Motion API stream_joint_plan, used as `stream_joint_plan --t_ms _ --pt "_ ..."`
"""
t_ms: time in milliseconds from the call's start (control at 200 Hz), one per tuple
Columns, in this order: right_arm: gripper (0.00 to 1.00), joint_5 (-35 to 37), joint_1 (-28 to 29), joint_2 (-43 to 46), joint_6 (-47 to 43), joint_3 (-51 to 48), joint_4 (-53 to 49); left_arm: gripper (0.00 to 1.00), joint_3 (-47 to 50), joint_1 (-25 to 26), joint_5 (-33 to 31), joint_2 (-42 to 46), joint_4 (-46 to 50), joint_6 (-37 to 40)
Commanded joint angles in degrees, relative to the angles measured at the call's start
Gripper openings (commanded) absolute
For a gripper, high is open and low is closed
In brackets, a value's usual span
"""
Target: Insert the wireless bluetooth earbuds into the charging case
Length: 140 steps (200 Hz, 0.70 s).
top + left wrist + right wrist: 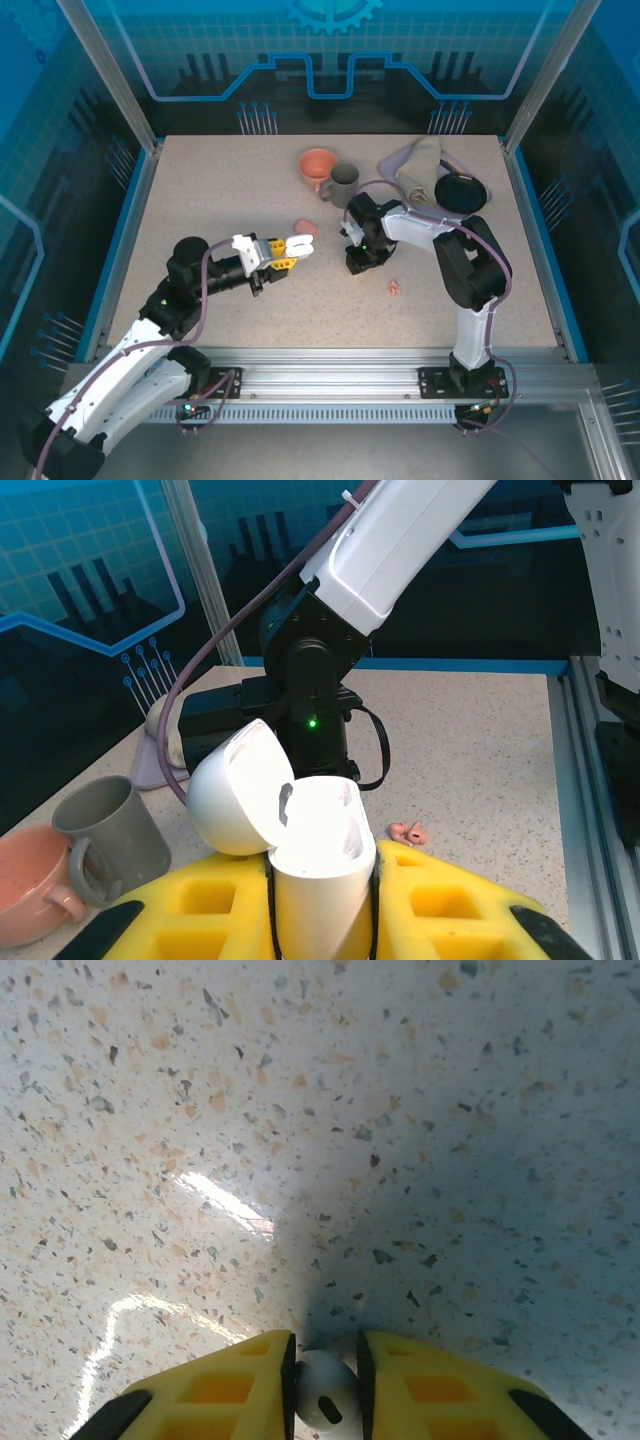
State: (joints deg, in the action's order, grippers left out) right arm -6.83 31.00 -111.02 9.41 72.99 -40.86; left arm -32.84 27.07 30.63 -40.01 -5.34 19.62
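**A:** Env: blue-panelled cell, speckled worktop (200,210). Status req. for earbud insertion.

**B:** Early stage, by my reading: first bud at pick-up, nothing confirmed seated. The left hand (283,250) is clamped on the white charging case (320,860). The lid (238,800) is swung open toward 10 o'clock in the left wrist view, and the open end points away from the wrist, toward the right arm. The wells are washed out by glare, so I cannot tell if a bud sits inside.

**A:** Right hand?

**B:** The right hand (325,1348) points down at the worktop, closed onto a white earbud (325,1398), one finger against each side, bud between the tips. Whether the bud is clear of the surface: cannot tell.

**A:** Bud pos. vs. case?

**B:** In the top view the case lies at 9 o'clock of the right hand, near but apart. The bud is at the right hand's tips, low on the worktop.

**A:** Remaining ops?

**B:** Est. only: carry the gripped bud over to 9 o'clock, align it with a well, seat it, release. The pink earbuds (395,288) lie loose at 4 o'clock of the right hand, ungripped. A small pink item (305,226) sits at 1 o'clock of the left hand, poss. their case, but it is too small to confirm.
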Motion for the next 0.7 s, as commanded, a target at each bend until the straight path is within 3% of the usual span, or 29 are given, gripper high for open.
stream_joint_plan --t_ms 0,395,695 --pt "0.24 -2.25 0.27 -0.02 -0.15 -0.07 0.07 0.0 -0.38 0.43 -0.56 0.46 -0.11 0.99" --pt "0.23 -5.01 -2.57 7.17 0.97 -5.14 5.81 0.0 -0.8 0.44 -1.19 -0.63 -1.16 -2.49" --pt "0.23 -3.25 -3.06 16.07 0.74 -11.41 15.38 0.0 -0.55 0.42 -3.84 -4.73 -5.53 -14.86"
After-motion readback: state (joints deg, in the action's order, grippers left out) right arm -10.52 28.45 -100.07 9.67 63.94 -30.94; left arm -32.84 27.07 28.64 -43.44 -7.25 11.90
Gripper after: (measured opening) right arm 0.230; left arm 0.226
